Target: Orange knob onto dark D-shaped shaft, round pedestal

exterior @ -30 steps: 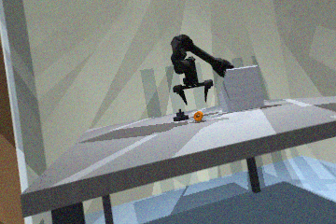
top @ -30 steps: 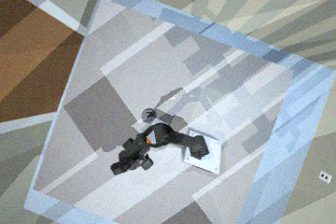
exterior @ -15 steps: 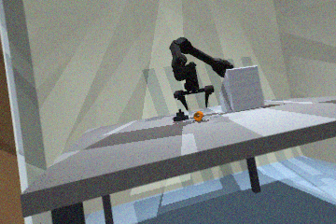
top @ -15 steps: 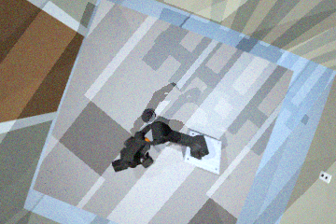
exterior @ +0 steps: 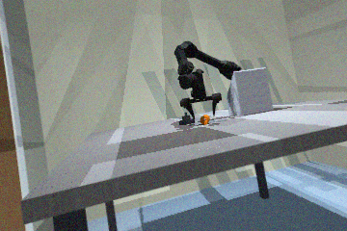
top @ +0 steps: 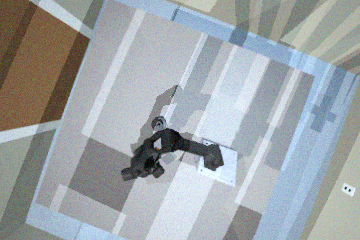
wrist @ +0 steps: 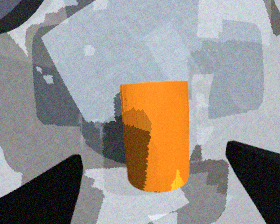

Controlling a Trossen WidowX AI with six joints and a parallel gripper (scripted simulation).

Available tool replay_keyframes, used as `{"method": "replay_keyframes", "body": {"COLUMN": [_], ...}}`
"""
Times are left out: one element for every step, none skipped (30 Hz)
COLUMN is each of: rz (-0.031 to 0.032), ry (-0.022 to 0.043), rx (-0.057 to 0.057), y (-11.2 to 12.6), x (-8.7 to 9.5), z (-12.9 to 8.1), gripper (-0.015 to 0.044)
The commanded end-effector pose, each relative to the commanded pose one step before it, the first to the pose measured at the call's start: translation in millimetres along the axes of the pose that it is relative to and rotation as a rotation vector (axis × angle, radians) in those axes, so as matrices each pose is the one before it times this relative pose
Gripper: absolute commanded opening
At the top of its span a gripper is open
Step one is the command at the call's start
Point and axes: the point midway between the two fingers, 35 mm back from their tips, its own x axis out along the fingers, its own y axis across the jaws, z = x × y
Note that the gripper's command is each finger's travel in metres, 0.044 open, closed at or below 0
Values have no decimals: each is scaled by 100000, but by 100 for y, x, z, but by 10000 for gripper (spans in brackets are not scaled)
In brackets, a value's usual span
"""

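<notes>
The orange knob [wrist: 154,136] [top: 157,149] [exterior: 204,119] is a short cylinder that appears to lie on its side on the table. My gripper [wrist: 156,156] [exterior: 200,110] is open and hangs just above the knob, one dark finger on each side of it, not touching. The round pedestal with the dark shaft [top: 159,123] [exterior: 186,120] stands a short way beside the knob. The shaft's flat side cannot be seen.
The arm's white base plate [top: 226,167] lies to the right of the knob. A pale grey block [exterior: 251,90] stands under the arm's base. The table edge [exterior: 193,166] runs along the front.
</notes>
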Motion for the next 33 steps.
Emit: {"method": "replay_keyframes", "body": {"rz": [-163, 8, 8, 9, 9, 9, 9, 7, 5, 2, 0, 0, 0, 0, 0, 0, 0, 0, 0, 0, 0, 0, 0, 0, 0, 0, 0, 0, 0, 0, 0, 0, 0], "ry": [-656, -20, -22, -23, -25, -26, -28, -23, -14, -5, 0, 0, 0, 0, 0, 0, 0, 0, 0, 0, 0, 0, 0, 0, 0, 0, 0, 0, 0, 0, 0, 0, 0], "rx": [-457, 5, 5, 5, 6, 6, 6, 5, 3, 1, 0, 0, 0, 0, 0, 0, 0, 0, 0, 0, 0, 0, 0, 0, 0, 0, 0, 0, 0, 0, 0, 0, 0], "y": [-109, -2, -2, -3, -3, -4, -4, -4, -3, -1, 0, 0, 0, 0, 0, 0, 0, 0, 0, 0, 0, 0, 0, 0, 0, 0, 0, 0, 0, 0, 0, 0, 0], "x": [790, 163, 162, 162, 162, 162, 161, 130, 78, 26, 0, 0, 0, 0, 0, 0, 0, 0, 0, 0, 0, 0, 0, 0, 0, 0, 0, 0, 0, 0, 0, 0, 0], "z": [43, -15, -15, -14, -13, -12, -12, -9, -5, -2, 0, 0, 0, 0, 0, 0, 0, 0, 0, 0, 0, 0, 0, 0, 0, 0, 0, 0, 0, 0, 0, 0, 0], "gripper": [440, 440, 440, 440, 440, 440, 440, 440, 440, 440, 414, 387, 361, 335, 309, 282, 256, 240, 240, 240, 240, 240, 240, 240, 240, 233, 227, 220, 213, 207, 200, 193, 187]}}
